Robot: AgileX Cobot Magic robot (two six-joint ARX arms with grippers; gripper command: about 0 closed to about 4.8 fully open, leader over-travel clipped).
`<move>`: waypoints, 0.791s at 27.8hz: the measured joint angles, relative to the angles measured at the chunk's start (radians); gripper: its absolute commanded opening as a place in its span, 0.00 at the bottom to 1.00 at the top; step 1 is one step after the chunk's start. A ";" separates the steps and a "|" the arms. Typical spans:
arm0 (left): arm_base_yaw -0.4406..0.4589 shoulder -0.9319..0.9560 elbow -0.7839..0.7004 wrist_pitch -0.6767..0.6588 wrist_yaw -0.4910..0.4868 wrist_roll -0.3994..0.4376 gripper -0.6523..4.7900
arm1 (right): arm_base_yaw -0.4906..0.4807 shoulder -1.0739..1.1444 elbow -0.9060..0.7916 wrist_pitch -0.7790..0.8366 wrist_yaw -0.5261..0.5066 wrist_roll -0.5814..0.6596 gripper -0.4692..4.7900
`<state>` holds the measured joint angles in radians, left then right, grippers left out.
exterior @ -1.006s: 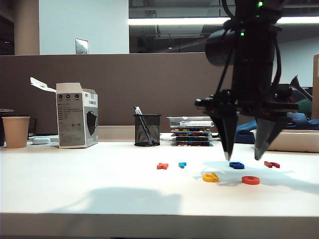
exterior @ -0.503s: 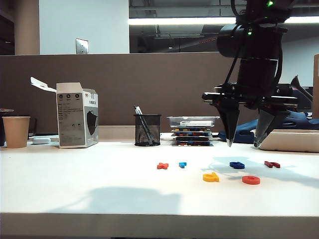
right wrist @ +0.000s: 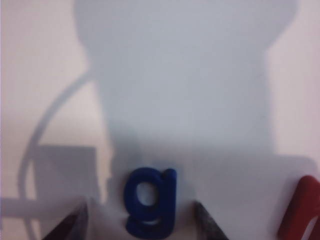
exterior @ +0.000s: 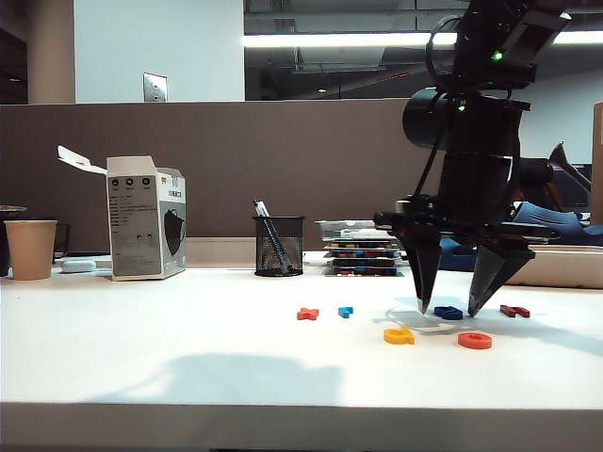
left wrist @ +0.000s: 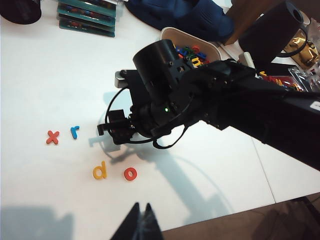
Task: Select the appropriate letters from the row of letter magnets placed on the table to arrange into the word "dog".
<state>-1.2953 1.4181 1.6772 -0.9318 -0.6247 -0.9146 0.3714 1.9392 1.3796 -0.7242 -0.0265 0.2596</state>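
1. The right end effector [exterior: 457,309] hangs low over the white bench [exterior: 141,348] with its jaws wide, one finger on each side of the dark blue "g" [right wrist: 149,206], holding nothing.
2. The "g" [exterior: 448,313] lies flat, behind the yellow "d" [exterior: 399,335] and orange-red "o" [exterior: 474,341], which sit nearer the front edge.
3. It looks light, stiff, thin and likely slippery; pinching across its flanks seems best.
4. The left end effector [left wrist: 140,220] shows only closed tips, raised over the front edge.

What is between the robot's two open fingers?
The blue g lies on the table between the right gripper's open fingers; the right wrist view shows it best. The left gripper hangs aside.
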 measured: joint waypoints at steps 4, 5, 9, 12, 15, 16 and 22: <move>0.000 0.000 0.000 0.000 0.000 0.000 0.11 | 0.000 0.011 0.009 0.006 0.002 0.000 0.56; 0.000 0.000 0.000 0.000 0.000 0.000 0.11 | 0.000 0.011 0.010 0.005 0.003 0.000 0.54; 0.000 0.000 0.000 0.000 0.000 0.000 0.11 | -0.001 0.014 0.010 0.000 0.010 -0.001 0.46; 0.000 0.000 0.000 0.000 0.000 0.000 0.11 | -0.003 0.014 0.011 -0.006 0.011 -0.003 0.43; 0.000 0.000 0.000 0.000 0.000 0.000 0.11 | -0.002 0.014 0.011 -0.014 0.016 -0.003 0.23; 0.000 0.000 0.000 0.000 0.000 0.000 0.11 | -0.003 0.013 0.012 -0.016 0.015 -0.005 0.23; 0.000 0.000 0.000 0.000 0.000 0.000 0.11 | -0.002 0.013 0.013 -0.027 0.015 -0.005 0.22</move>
<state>-1.2953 1.4181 1.6772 -0.9318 -0.6247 -0.9142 0.3691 1.9522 1.3922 -0.7509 -0.0113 0.2550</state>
